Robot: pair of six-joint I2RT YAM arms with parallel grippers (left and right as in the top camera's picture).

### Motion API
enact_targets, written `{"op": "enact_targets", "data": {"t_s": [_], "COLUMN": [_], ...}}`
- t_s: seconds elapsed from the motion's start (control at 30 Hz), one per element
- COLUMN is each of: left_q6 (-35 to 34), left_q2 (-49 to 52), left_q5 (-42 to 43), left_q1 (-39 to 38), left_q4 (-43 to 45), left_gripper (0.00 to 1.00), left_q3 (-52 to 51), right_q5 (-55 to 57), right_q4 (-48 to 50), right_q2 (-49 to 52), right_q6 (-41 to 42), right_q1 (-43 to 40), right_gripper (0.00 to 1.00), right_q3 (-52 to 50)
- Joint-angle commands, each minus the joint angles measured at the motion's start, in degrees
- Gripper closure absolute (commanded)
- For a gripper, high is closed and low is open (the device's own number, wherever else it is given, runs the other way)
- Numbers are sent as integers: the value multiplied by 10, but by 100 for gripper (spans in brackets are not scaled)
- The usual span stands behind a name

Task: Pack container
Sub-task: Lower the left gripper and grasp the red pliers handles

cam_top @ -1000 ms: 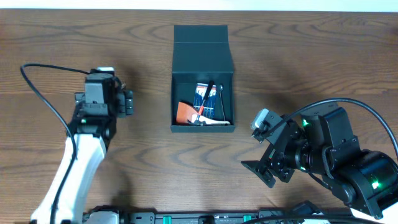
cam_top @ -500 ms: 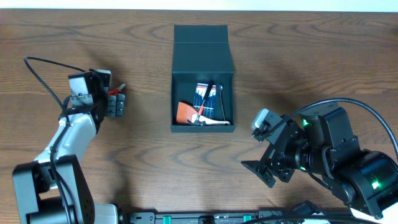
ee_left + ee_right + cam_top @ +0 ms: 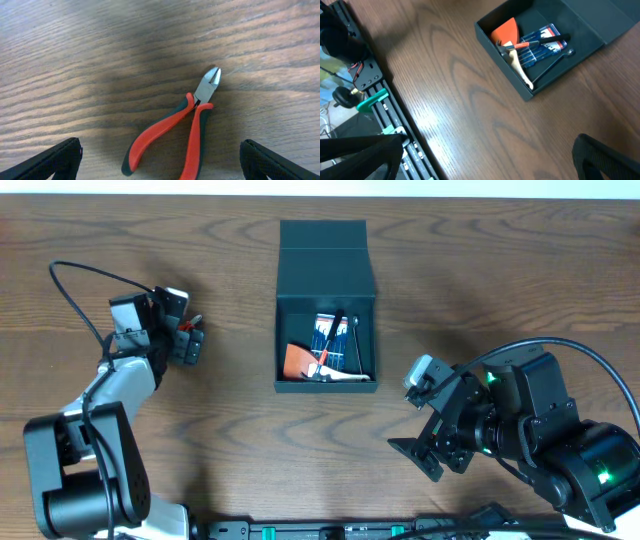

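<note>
The container (image 3: 326, 280), a dark teal-black box with its flap lid open toward the far side, stands at the table's middle and shows in the right wrist view (image 3: 580, 30). Inside lie an orange piece (image 3: 506, 31), a blue pack (image 3: 542, 42) and hand tools. Red-handled pliers (image 3: 180, 130) lie on the wood at the left, just visible in the overhead view (image 3: 193, 322). My left gripper (image 3: 160, 165) is open right over the pliers, fingers on either side of the handles. My right gripper (image 3: 485, 165) is open and empty near the front right.
A black rail with green clips (image 3: 375, 100) runs along the table's front edge. A black cable (image 3: 75, 290) loops from the left arm over the table. The right arm's body (image 3: 530, 430) fills the front right corner.
My left gripper has come down toward the table, now hovering over the pliers. The right arm and the container have not moved.
</note>
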Motion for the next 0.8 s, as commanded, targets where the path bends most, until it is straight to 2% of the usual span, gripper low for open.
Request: {"op": "enact_targets", "data": {"t_s": [0.0,0.37,0.77], "left_q6": [33,46,41], "left_q2": [24,55,59], "left_q5": [20,35,114], "left_q1": [2,15,63], "left_q4": [1,1,-10], "left_gripper": [1,2,0], "left_q3": [9,8,8], "right_q5": [0,0,0], "right_q4": [-1,-1,-1], "right_q2": [0,0,0], "right_q6": [10,10,10], "right_q1": [-3,-3,-3], "right_gripper": [1,1,1], "right_q3": [0,0,-1]}}
